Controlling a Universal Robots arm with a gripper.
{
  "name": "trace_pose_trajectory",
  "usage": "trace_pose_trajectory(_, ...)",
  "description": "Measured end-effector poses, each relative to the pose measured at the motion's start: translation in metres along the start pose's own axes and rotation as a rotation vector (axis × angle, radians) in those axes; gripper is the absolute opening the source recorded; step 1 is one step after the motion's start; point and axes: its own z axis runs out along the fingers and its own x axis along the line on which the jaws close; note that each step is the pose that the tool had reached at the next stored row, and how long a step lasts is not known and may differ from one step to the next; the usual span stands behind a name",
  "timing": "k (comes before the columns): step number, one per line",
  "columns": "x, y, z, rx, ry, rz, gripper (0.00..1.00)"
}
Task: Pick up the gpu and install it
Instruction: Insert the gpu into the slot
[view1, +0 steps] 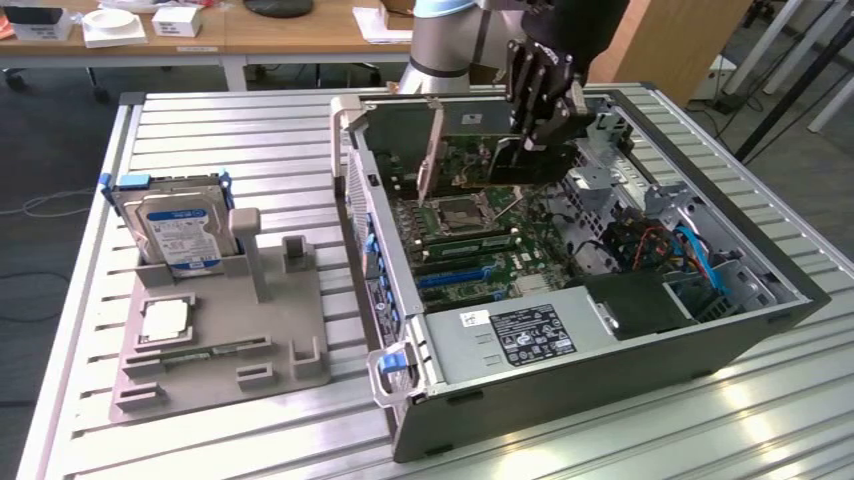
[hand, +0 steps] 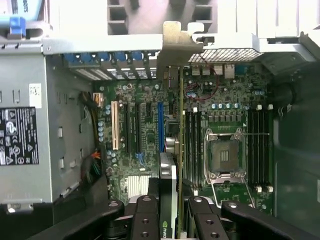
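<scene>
The gpu (view1: 467, 160) is a dark circuit card with a pale metal end bracket (view1: 430, 150). It hangs on edge inside the open computer case (view1: 694, 345), above the motherboard (view1: 481, 240). My gripper (view1: 541, 125) comes down from above and is shut on the card's upper edge. In the wrist view the gpu (hand: 180, 145) appears edge-on between my black fingers (hand: 145, 220), with its bracket (hand: 177, 42) towards the case's rear wall. The card sits beside the blue expansion slot (hand: 160, 127), next to the memory slots, and is apart from the board.
A silver hard drive (view1: 180, 225) stands in a grey fixture (view1: 227, 340) on the slatted table, at the exterior view's left. A square chip (view1: 163, 320) and a green memory stick (view1: 200, 352) lie on the fixture. The power supply (view1: 534, 335) and blue cables (view1: 701, 260) fill the case's near end.
</scene>
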Motion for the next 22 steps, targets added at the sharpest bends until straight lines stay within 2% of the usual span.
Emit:
trace_pose_trajectory(7, 0.0, 0.0, 0.0003, 0.0245, -0.0028, -0.087, 0.27)
trace_pose_trajectory(22, 0.0009, 0.0016, 0.0017, 0.0256, -0.0026, -0.091, 0.27)
